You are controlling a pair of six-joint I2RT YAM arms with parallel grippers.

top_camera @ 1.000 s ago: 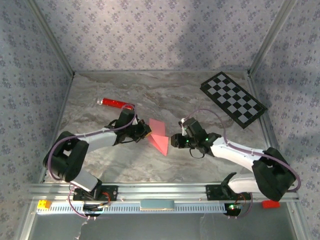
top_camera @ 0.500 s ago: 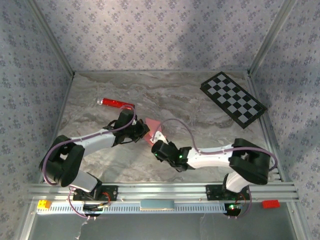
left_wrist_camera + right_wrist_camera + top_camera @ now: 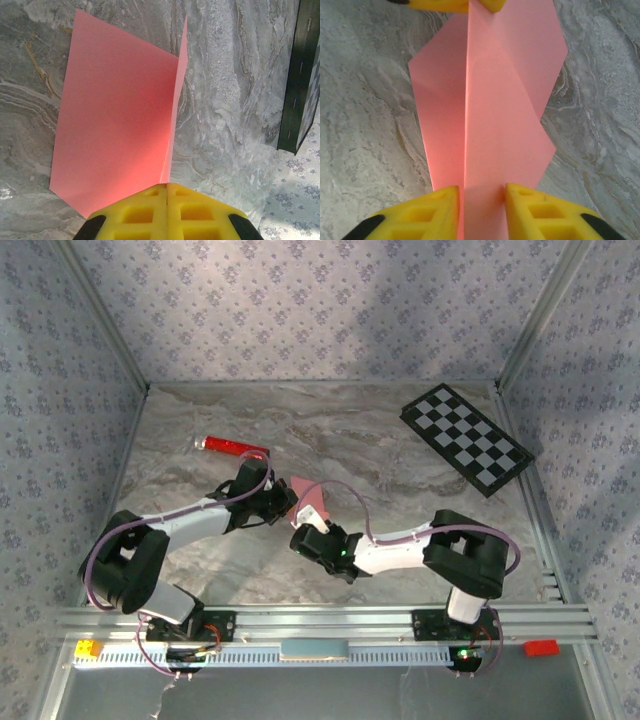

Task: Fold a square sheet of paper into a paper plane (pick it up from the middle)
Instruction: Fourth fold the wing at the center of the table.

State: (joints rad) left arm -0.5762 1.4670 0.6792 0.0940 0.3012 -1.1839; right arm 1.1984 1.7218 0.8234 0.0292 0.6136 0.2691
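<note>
Left claw [image 3: 166, 186] pinches the pink paper's [image 3: 115, 115] raised crease on the tabletop [image 3: 220, 125], right claw [image 3: 481, 192] gapes astride its other end: close off-line and you may skew or tear it.

Top camera looks down from behind; both wrist cameras closely face the paper [image 3: 115, 125].

The left gripper [image 3: 166, 187] is pinching the folded pink paper sheet [image 3: 115, 115], its yellow fingers pressed together. Facing it, the right gripper [image 3: 482, 192] is straddling the sheet's raised crease, fingers apart. Both arms are holding low, forearms angling inward.
</note>
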